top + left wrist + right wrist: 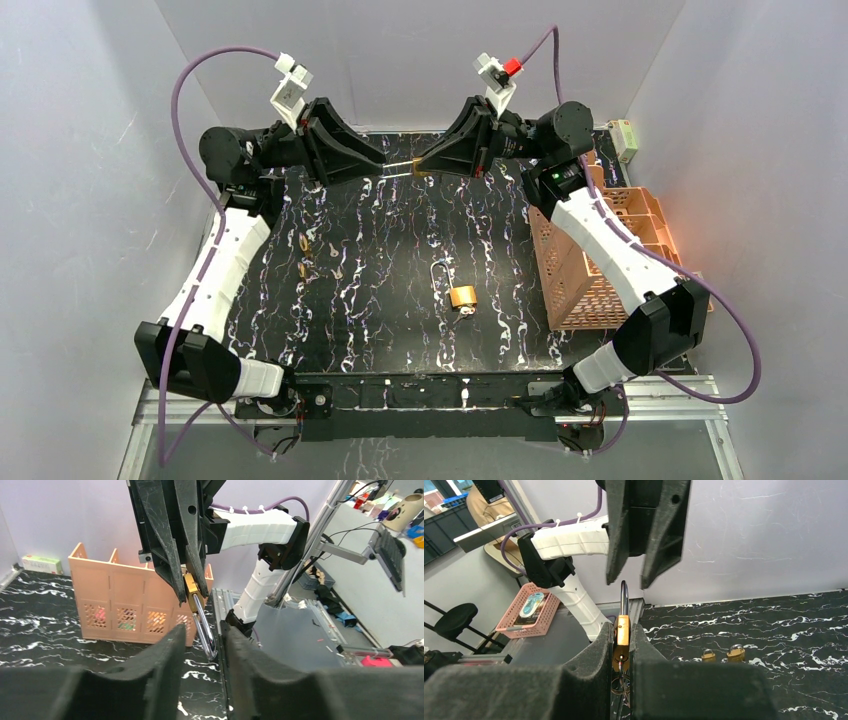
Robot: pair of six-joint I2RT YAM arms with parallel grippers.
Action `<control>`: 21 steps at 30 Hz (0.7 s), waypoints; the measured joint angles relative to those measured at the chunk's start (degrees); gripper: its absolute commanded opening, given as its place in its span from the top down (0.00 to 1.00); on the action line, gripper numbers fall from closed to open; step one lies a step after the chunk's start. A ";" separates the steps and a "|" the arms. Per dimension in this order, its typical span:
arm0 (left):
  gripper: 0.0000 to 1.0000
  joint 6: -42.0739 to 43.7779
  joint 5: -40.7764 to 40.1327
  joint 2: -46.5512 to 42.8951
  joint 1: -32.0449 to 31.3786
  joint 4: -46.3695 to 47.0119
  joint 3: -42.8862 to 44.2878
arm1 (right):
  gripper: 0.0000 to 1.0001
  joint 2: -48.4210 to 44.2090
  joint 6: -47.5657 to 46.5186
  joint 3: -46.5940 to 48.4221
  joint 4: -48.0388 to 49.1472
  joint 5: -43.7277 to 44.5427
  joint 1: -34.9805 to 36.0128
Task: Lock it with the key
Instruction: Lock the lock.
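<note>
**Item: right gripper** (pixel 622 626). Jaws are pressed together on the flat sides of a small brass padlock (pixel 623 636). The padlock is held in the air over the far middle of the black, white-veined marble-pattern table (pixel 380 330).

**Item: bright steel U-shaped shackle** (pixel 198 611). It projects from the padlock body toward the other arm. Whether its free leg is seated in the body cannot be told.

**Item: left gripper** (pixel 202 627). Its fingers are apart, one on each side of the shackle bow, and no firm clamp is visible.

**Item: key.** Not made out with certainty. Something thin hangs beneath the body in the right wrist view, too dim to name.

**Handling note (judgement).** The step in hand appears to be taking hold of the shackle.
- Close the left fingers square across the bow, not on its very tip.
- Have the right grip hold the body flat so it cannot twist.
- Press along the shackle's own line, since a sideways push would likely lever the body out of the jaws.

**Surroundings.**
- A second brass padlock with raised shackle (pixel 462 296) lies mid-table, well apart.
- Small brass pieces (pixel 305 245) lie to the left.
- A salmon-pink slotted plastic basket (pixel 565 280) stands at the right edge.
</note>
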 measured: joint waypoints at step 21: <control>1.00 -0.37 1.14 1.29 -1.60 0.39 -0.33 | 1.00 1.14 -1.68 1.18 -0.44 -1.64 -0.24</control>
